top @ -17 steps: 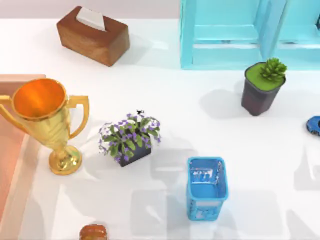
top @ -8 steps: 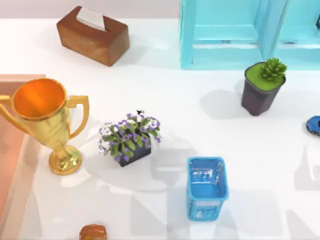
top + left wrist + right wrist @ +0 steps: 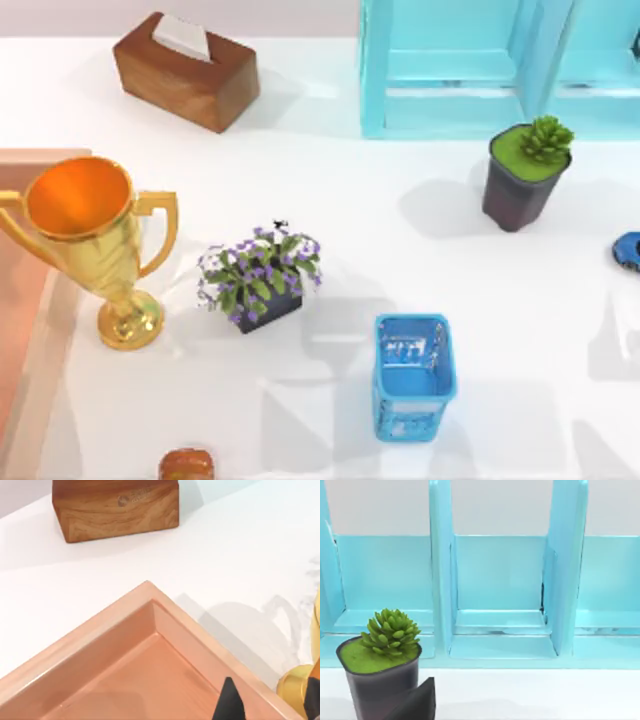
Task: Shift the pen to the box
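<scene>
My left end effector [image 3: 267,707] hangs over a corner of the salmon-orange box [image 3: 150,645], next to the gold trophy [image 3: 95,235]; I cannot tell how far open it is. The box [image 3: 25,330] sits at the surface's left edge. My right end effector is near the succulent pot [image 3: 380,672]; I cannot tell its state either.
</scene>
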Robot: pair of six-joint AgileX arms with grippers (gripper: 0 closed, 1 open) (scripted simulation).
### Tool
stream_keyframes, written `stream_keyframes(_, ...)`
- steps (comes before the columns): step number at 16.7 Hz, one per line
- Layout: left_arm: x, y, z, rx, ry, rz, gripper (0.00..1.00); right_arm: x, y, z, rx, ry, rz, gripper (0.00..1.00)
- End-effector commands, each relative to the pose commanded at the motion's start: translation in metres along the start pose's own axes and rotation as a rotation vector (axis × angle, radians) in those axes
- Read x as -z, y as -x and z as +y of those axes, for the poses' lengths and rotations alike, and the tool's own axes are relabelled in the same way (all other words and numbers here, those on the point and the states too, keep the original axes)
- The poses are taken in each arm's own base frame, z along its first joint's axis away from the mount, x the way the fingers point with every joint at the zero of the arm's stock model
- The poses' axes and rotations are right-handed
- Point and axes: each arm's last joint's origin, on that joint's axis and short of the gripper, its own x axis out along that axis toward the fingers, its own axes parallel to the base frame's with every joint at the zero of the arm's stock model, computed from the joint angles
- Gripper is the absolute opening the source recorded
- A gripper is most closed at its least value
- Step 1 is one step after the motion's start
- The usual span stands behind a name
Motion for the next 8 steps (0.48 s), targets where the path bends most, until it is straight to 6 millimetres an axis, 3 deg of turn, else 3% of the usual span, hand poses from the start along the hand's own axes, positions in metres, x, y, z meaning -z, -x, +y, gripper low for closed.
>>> stream_keyframes(5, 0.017, -0.027, -0.002, 0.008, 0.011, -0.007, 0.00, 0.000, 0.000, 0.000, 0.000, 0.000, 0.000, 1.00)
stream_keyframes(8, 0.020, -0.031, -0.002, 0.010, 0.013, -0.009, 0.00, 0.000, 0.000, 0.000, 0.000, 0.000, 0.000, 1.00)
